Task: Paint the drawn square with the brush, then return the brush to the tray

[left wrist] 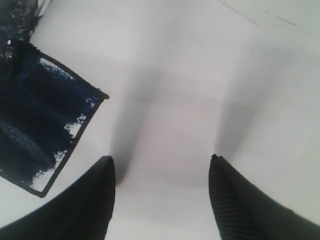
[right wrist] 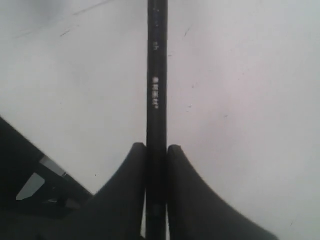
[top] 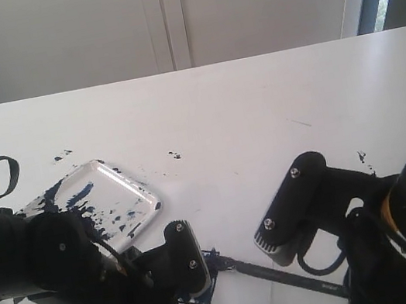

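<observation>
Handling should be easy: the brush (right wrist: 156, 75), thin, stiff, light and black with pale lettering, is clamped by its handle in the right gripper (right wrist: 156, 147), tip pointing at the drawn square (left wrist: 45, 125). The left gripper (left wrist: 160, 162) hangs with jaws apart just beside that mostly dark-blue square, and the paint-smeared clear tray (top: 130, 182) lies beyond it.

Tray (top: 132, 184): clear, shallow, rounded corners, smeared dark blue.
Drawn square (left wrist: 45, 120): thin black outline, inside mostly dark blue, white slivers along one edge, lying flat near the tray.
Brush (right wrist: 156, 100): slim black handle with white lettering, slanted low, tip end toward the square.
</observation>
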Controlling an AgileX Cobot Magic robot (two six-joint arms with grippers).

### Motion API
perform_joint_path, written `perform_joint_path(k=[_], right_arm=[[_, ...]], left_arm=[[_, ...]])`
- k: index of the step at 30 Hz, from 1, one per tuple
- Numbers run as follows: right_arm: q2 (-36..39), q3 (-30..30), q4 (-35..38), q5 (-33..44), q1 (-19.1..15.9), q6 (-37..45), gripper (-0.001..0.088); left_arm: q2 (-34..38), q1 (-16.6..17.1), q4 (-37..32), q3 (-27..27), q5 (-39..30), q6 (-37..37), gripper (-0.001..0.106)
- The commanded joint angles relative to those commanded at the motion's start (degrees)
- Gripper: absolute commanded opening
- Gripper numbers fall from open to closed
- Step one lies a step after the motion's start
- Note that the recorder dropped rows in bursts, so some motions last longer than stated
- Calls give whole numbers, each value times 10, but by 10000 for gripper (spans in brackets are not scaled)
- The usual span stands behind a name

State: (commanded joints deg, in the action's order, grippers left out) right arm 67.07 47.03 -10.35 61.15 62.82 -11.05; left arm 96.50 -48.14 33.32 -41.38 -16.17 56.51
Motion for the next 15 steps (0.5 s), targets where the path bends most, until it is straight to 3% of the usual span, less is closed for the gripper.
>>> perform_joint_path(k=[15], right_arm=[[37,15,-1,-16,0,7,0]], left_arm=[[0,0,0,0,0,0,600]])
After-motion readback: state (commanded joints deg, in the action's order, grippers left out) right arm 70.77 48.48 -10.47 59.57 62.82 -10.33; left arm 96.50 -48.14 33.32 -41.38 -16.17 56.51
